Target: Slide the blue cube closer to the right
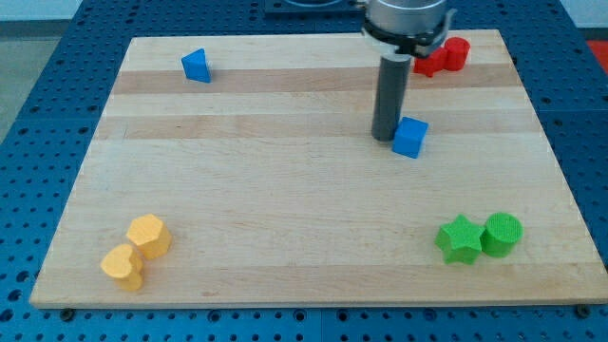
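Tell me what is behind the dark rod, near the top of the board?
Red blocks lie behind the rod, partly covered; their shapes cannot be told. My tip stands just left of the blue cube.

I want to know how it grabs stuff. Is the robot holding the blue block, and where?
Nothing is held. My tip only stands beside the blue cube, at its left side in the view; whether they touch cannot be told.

The light is bright and even, probably from above. The wooden board (pixel 285 190) shows soft, short shadows under the blocks and no strong glare. Focus is sharp everywhere; the edges look only slightly bent.
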Controlling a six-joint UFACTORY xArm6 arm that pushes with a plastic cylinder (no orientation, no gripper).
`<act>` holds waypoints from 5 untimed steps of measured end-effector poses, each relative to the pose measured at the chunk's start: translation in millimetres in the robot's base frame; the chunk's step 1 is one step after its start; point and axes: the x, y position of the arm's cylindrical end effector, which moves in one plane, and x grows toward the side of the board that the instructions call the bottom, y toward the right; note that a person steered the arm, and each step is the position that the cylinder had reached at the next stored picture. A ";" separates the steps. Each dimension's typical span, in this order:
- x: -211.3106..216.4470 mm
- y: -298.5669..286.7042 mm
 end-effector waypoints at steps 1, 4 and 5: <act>0.0 10.5; 21.6 -3.4; 22.8 -3.4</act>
